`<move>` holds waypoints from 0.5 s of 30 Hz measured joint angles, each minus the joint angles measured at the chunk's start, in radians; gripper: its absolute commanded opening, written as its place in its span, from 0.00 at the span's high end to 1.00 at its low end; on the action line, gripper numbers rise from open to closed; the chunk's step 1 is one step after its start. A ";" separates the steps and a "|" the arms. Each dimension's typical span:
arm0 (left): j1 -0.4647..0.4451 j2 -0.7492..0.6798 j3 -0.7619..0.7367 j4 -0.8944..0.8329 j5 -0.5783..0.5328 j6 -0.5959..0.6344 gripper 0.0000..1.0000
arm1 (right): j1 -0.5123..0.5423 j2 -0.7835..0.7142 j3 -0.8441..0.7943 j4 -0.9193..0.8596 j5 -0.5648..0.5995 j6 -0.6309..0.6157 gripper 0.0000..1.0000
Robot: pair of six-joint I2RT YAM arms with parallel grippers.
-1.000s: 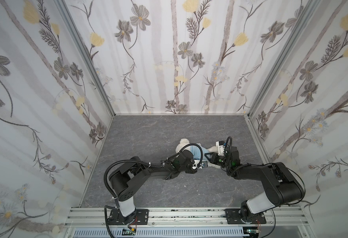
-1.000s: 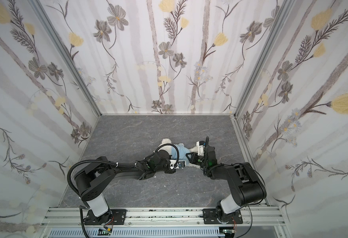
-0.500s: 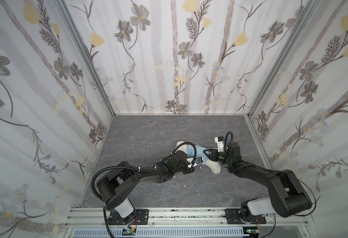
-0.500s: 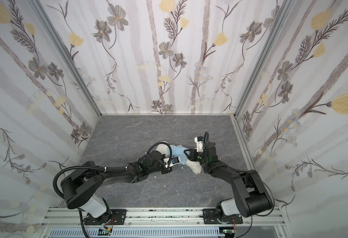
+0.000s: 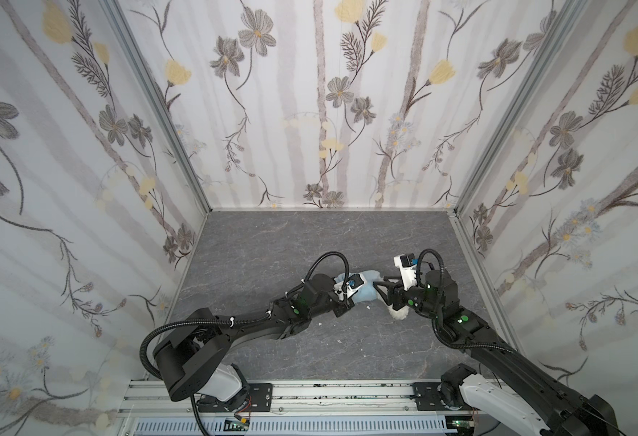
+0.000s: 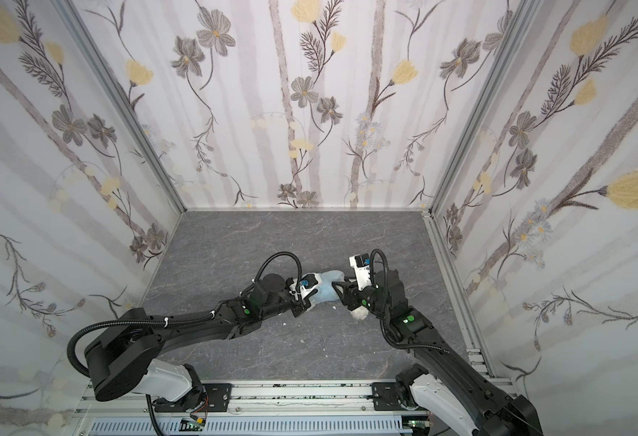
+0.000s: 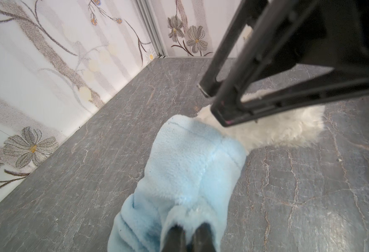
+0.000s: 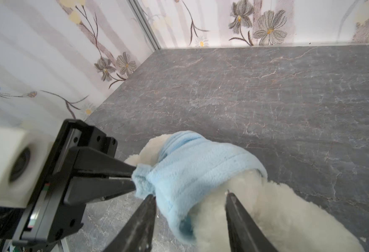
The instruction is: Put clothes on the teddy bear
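While the left end effector [image 8: 133, 177] clamps shut on a bunched edge of the light-blue hoodie [image 8: 201, 170] from nine o'clock, the right end effector [image 8: 190, 196] stands open at three o'clock, its jaws straddling the hem without gripping. Between them the teddy bear [image 5: 399, 314] is held up over the grey bench [image 5: 272, 245], just toward three o'clock of its middle. The hoodie wraps its torso, white fur shows past the collar, and a bare leg pokes toward five o'clock. I'd judge the dressing mostly done. Tugging the hem down is left. Whether the arms fill the sleeves, I cannot tell.
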 measured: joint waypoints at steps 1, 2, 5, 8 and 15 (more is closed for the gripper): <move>0.000 -0.002 0.000 -0.006 0.000 -0.008 1.00 | 0.010 0.000 -0.011 -0.001 0.003 0.003 0.51; 0.000 -0.002 0.000 -0.011 0.000 -0.008 1.00 | 0.019 0.004 -0.017 -0.005 0.009 0.003 0.53; 0.000 -0.002 0.003 -0.021 0.000 -0.013 1.00 | 0.042 0.035 -0.021 0.002 0.014 0.012 0.56; 0.000 -0.004 0.006 -0.032 -0.001 -0.014 1.00 | 0.061 0.078 -0.021 0.027 0.014 0.022 0.64; 0.000 -0.007 0.014 -0.042 -0.005 -0.014 1.00 | 0.072 0.125 -0.021 0.099 -0.006 0.063 1.00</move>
